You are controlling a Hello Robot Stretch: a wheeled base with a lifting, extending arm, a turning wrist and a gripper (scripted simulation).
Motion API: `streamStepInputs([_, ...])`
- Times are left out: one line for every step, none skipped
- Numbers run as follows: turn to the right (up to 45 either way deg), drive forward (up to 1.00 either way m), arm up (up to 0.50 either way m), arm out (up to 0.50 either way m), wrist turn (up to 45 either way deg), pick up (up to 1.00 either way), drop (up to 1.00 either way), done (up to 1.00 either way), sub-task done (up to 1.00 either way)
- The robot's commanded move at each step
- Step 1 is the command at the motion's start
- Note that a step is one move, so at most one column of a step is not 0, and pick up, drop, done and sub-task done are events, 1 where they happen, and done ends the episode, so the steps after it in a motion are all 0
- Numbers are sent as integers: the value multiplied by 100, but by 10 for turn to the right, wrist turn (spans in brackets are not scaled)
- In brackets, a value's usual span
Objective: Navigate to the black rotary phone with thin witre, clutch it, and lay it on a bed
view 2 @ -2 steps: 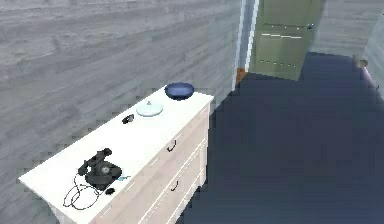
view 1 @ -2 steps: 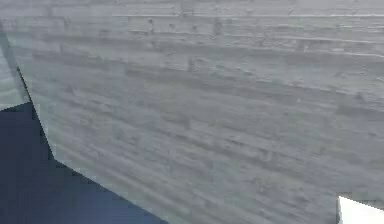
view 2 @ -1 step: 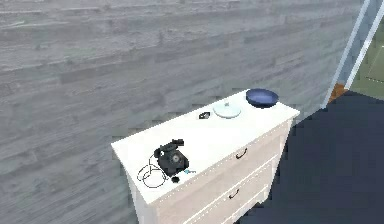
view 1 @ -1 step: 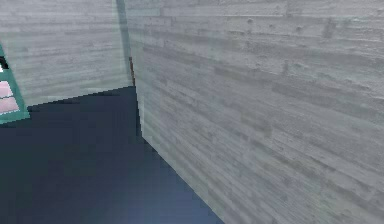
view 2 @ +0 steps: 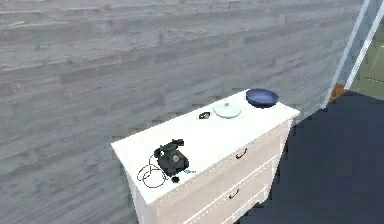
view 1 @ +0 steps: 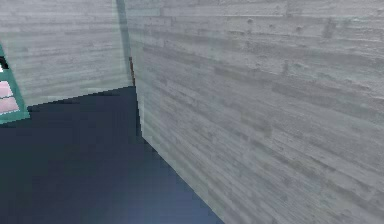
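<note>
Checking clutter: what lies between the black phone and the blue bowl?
Arm side view: past the phone, a small dark object, then a white dish.

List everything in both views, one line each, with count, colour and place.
Phone: one, black, on the dresser top's left end.
Wire: one, thin and dark, looped left of the phone.
Dish: one, white, farther right on the dresser top.
Bowl: one, dark blue, at the dresser top's right end.
Small thing: one, dark, left of the dish; too small to name.
Dresser: one, white, with drawers, against the wall.
Wall: grey planks, both views.
Floor: dark blue, both views.
Panel: one, teal and pink, at the forward view's left edge.
</note>
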Motion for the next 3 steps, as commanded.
streamStepInputs([0, 0, 38, 0, 0, 0, 0, 0, 0])
streamStepInputs([0, 0, 0, 22, 0, 0, 0, 0, 0])
streamStepInputs([0, 0, 0, 0, 450, 0, 0, 0, 0])
